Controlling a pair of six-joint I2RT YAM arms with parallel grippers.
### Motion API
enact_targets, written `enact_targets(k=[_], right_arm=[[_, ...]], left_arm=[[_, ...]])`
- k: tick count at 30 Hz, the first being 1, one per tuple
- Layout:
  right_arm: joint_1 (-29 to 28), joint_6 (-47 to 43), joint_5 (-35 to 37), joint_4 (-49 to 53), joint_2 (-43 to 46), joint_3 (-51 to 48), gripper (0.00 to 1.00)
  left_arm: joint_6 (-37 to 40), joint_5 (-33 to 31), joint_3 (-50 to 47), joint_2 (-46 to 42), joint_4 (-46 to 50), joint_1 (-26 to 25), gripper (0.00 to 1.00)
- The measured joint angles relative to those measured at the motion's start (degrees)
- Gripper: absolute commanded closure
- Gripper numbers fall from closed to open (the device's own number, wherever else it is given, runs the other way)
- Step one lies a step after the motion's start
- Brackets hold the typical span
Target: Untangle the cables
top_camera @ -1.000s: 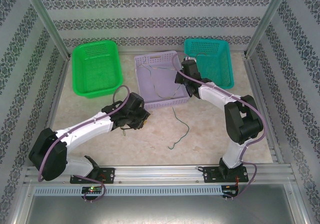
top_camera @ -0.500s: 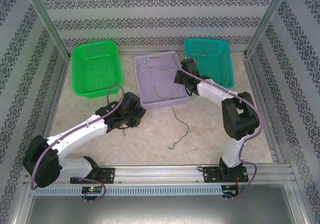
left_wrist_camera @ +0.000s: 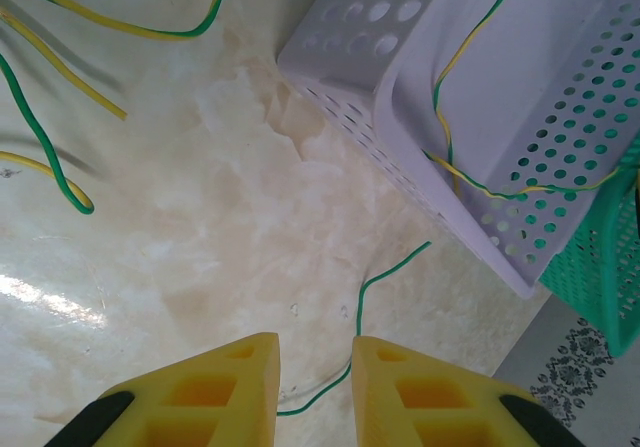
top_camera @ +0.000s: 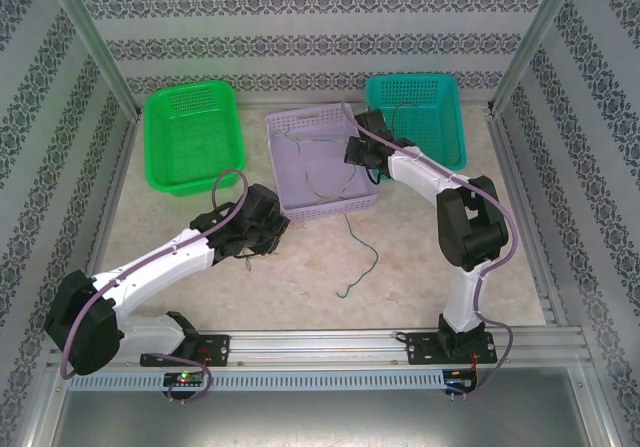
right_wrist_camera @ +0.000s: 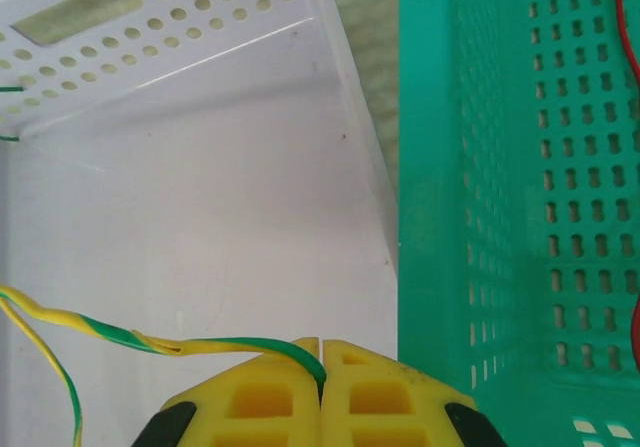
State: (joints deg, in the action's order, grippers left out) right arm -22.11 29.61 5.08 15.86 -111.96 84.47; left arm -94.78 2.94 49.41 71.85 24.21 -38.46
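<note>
Tabletop point(top_camera: 420, 257) is pale marble-look stuff, with three baskets along the far side: green basket point(top_camera: 190, 132) on the left, lavender basket point(top_camera: 305, 120) in the middle, teal basket point(top_camera: 455, 127) on the right.

Left arm point(top_camera: 160, 262) reaches in from the near left, so the left gripper point(left_wrist_camera: 315, 352) sits just off the lavender basket's near-left corner. Its yellow fingers point(left_wrist_camera: 240, 387) stand apart with a clear gap. Right arm point(top_camera: 425, 172) bends over to where the lavender and teal baskets meet. The right gripper point(right_wrist_camera: 320, 352) is pressed together, pinching the yellow-green cable point(right_wrist_camera: 130, 339).

That cable runs out leftward from the fingertips across the lavender basket's floor, so its long axis goes side to side in the wrist view. From above, more loops point(top_camera: 310, 172) lie in the same basket.

A loose green cable point(top_camera: 366, 257) lies on the table between the arms. It runs roughly far-to-near from the lavender basket's front edge, with a hooked end toward the near rail. A few short yellow-green ends point(left_wrist_camera: 60, 67) fan out over the table by the left gripper. A thin red wire point(right_wrist_camera: 625, 27) lies in the teal basket.
</note>
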Motion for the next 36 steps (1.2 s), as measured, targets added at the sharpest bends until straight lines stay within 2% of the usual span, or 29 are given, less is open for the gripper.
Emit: enact_targets(k=[1, 2, 4, 6, 12, 19, 25, 31, 36], right_arm=[[-0.24, 0.00, 0.24, 0.98, -0.35, 0.76, 1.00], [-0.28, 0.00, 0.61, 1.99, -0.66, 1.49, 0.94], [-0.46, 0.07, 1.33, 3.80, -1.07, 2.80, 0.74], [-0.66, -0.31, 1.88, 5.22, -1.09, 3.87, 0.60], [-1.49, -1.57, 3.72, 9.51, -1.07, 5.95, 0.47], [-1.66, -3.69, 5.29, 13.57, 0.48, 9.55, 0.42], [-1.64, -5.11, 6.36, 14.60, 8.90, 8.59, 0.47], [-2.58, -2.84, 6.49, 14.97, 24.28, -4.24, 0.50], [-6.19, 0.72, 4.15, 17.07, 34.73, -20.11, 0.49]], left_arm=[[0.02, 0.00, 0.07, 0.15, 0.02, 0.00, 0.74], [0.04, 0.00, 0.15, 0.31, 0.02, 0.11, 0.74], [0.22, 0.00, 0.48, 0.48, 0.04, 0.31, 0.74], [0.26, -0.02, 0.68, 0.50, 0.04, 0.33, 0.74], [0.70, -0.17, 0.76, 0.33, 0.87, 0.72, 0.74], [2.60, -0.66, 1.92, -1.92, 3.85, 4.04, 0.68], [5.18, -0.26, 3.04, -5.81, 6.75, 9.60, 0.61], [8.72, 2.64, 3.02, -8.11, 10.97, 17.09, 0.59], [10.73, 6.19, 2.82, -7.82, 12.37, 18.69, 0.60]])
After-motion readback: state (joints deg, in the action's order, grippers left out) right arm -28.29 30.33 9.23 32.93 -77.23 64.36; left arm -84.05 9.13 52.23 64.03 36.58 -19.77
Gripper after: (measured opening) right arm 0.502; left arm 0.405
